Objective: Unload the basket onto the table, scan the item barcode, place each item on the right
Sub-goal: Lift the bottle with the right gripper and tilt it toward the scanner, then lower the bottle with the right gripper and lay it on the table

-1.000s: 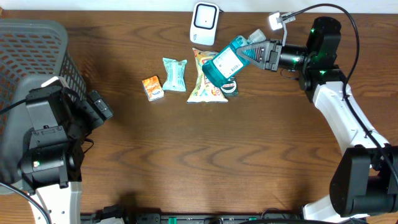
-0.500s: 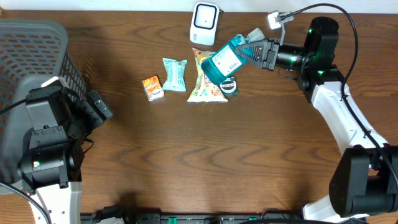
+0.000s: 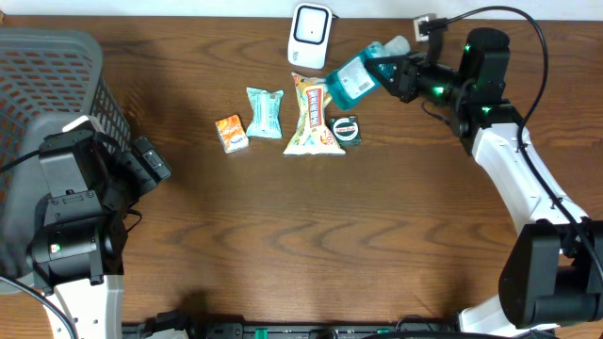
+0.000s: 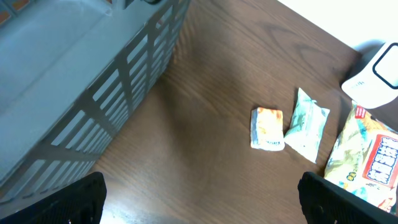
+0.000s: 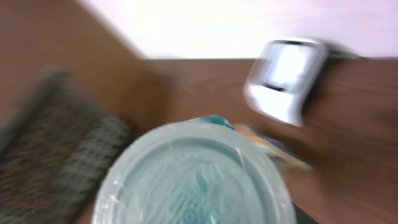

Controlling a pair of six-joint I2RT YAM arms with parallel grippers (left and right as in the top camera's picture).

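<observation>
Right hand (image 3: 394, 73): closed on the teal bottle (image 3: 350, 83), gripping it at one end. The bottle is held tilted in the air near the far edge of the tabletop (image 3: 311, 245), just right of the white scanner (image 3: 310, 24). From overhead its free end overlaps the top corner of the snack bag (image 3: 311, 121); contact between the two cannot be judged.

Right wrist view: heavily blurred. The bottle's round pale-teal end face (image 5: 193, 180) fills the lower middle and carries an embossed mark that cannot be read. The scanner (image 5: 286, 81) is beyond it to the upper right.

Left hand (image 4: 200, 186): open, with its dark fingers (image 4: 81, 199) spread wide at the lower corners of its own view and nothing between them. It sits at the left edge of the tabletop beside the grey basket (image 3: 52, 85), which fills the far-left corner.

Items in a row on the tabletop, below the scanner:
- orange packet (image 3: 231, 132), with white print too small to read
- pale green packet (image 3: 265, 111), just beside it
- snack bag, yellow-green with a red label band; the lettering is visible in the left wrist view (image 4: 367, 158) but not legible
- small square dark green box, just right of the snack bag; its round label has print that is unreadable

No barcode can be made out on the bottle in any view.
</observation>
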